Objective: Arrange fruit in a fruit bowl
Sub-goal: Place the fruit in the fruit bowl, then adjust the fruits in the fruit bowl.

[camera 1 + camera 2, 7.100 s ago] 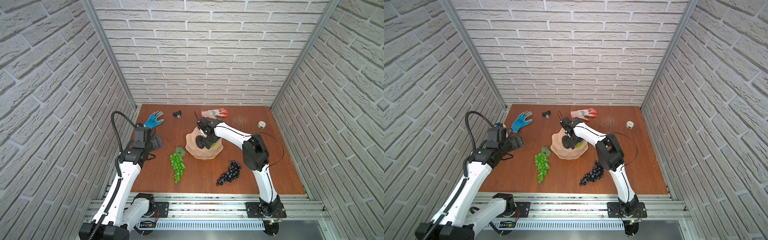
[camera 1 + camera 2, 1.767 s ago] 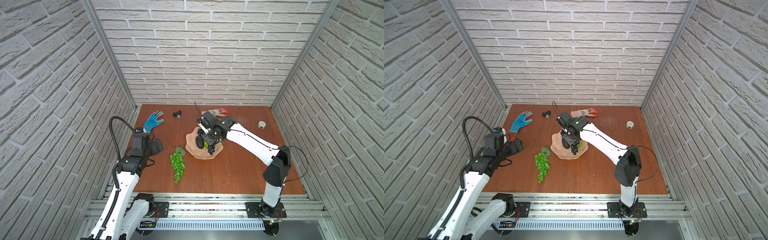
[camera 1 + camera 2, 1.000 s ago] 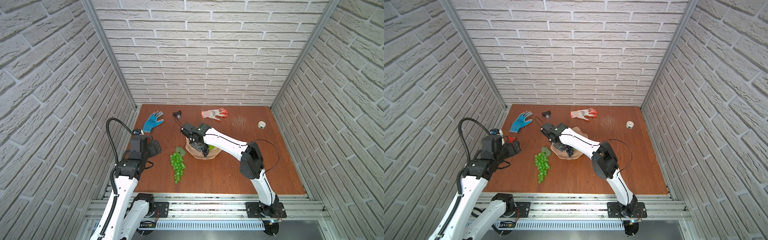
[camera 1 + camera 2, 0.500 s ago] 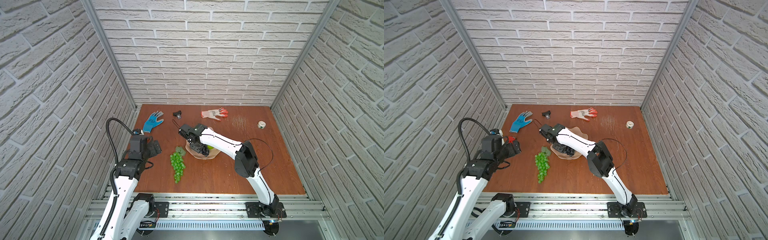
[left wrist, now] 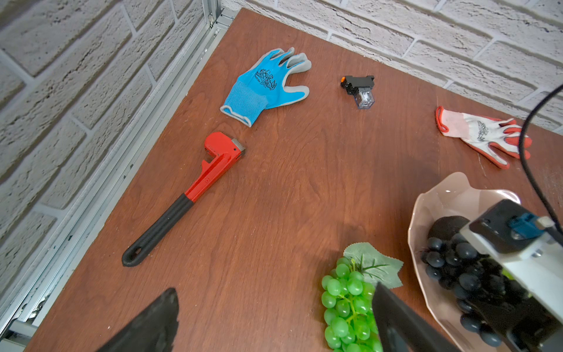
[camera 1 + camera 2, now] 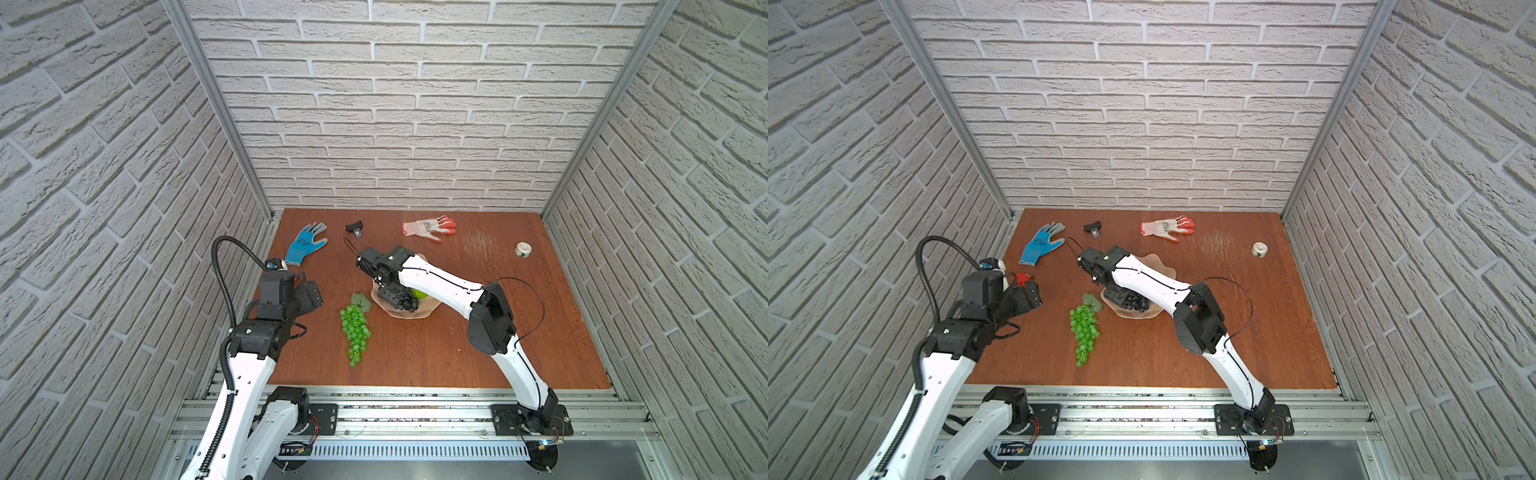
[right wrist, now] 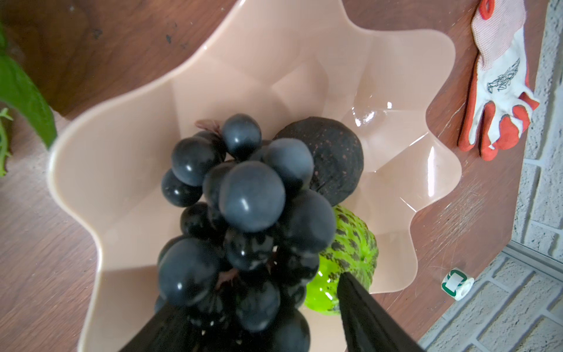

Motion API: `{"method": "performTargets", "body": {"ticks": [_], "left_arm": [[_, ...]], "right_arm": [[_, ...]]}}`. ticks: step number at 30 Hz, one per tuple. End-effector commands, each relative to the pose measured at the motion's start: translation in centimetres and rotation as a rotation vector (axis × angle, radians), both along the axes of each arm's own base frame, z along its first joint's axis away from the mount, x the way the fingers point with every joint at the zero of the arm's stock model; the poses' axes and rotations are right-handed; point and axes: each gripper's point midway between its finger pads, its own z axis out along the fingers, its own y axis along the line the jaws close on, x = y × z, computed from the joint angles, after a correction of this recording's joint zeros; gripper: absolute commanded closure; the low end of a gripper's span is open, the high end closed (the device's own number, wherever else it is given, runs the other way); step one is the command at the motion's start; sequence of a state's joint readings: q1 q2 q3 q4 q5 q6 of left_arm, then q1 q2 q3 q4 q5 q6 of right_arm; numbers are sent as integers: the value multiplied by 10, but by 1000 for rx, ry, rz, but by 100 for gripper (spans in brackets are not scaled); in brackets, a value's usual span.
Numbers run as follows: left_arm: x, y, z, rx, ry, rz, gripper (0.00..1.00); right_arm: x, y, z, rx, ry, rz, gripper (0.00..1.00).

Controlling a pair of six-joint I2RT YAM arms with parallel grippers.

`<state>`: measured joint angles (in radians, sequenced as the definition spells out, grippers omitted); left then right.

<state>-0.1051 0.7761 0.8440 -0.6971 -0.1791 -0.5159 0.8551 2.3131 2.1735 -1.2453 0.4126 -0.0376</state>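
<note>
The peach-pink fruit bowl [image 6: 430,309] [image 6: 1163,266] [image 7: 274,61] sits mid-table. Inside it lie the dark grape bunch [image 7: 243,195] [image 6: 405,302], a dark bumpy avocado-like piece [image 7: 335,158] and a bright green round fruit [image 7: 347,253]. My right gripper [image 7: 259,298] [image 6: 392,297] reaches down into the bowl, open. The dark bunch lies against one finger and the other finger stands clear of it. The green grape bunch [image 6: 355,330] [image 5: 344,298] with its leaf lies on the table just left of the bowl. My left gripper [image 5: 274,288] [image 6: 311,293] hovers open to its left, holding nothing.
A red pipe wrench [image 5: 210,173] lies near the left wall. At the back are a blue glove [image 6: 305,243], a small black part [image 6: 355,228] and a white-orange glove [image 6: 428,227]. A tape roll [image 6: 523,248] sits far right. Brick walls close in three sides.
My right gripper lowered the dark grape bunch into the bowl and its jaws have spread apart. The left arm has barely moved.
</note>
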Motion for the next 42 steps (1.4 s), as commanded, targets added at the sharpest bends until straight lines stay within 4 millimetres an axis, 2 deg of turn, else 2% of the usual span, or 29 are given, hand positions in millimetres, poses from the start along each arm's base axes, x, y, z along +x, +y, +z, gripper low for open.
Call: {"method": "performTargets", "body": {"ticks": [1, 10, 13, 20, 27, 32, 38, 42], "left_arm": [[1, 4, 5, 12, -18, 14, 2], [1, 4, 6, 13, -19, 11, 2], [1, 3, 5, 8, -19, 13, 2], [2, 3, 4, 3, -14, 10, 2], [2, 3, 3, 5, -7, 11, 2], [1, 3, 5, 11, -8, 10, 2], [2, 4, 7, 15, -6, 12, 2], [0, 4, 8, 19, 10, 12, 2]], "right_arm": [[-9, 0, 36, 60, -19, -4, 28], [-42, 0, 45, 214, 90, -10, 39], [-48, 5, 40, 282, 133, -19, 50], [-43, 12, 21, 317, 158, -33, 62], [-40, 19, -1, 327, 183, -34, 64], [-34, 15, -20, 284, 175, -33, 66], [-24, 9, -25, 248, 138, -42, 65], [-25, 15, -8, 290, 131, -42, 64]]}}
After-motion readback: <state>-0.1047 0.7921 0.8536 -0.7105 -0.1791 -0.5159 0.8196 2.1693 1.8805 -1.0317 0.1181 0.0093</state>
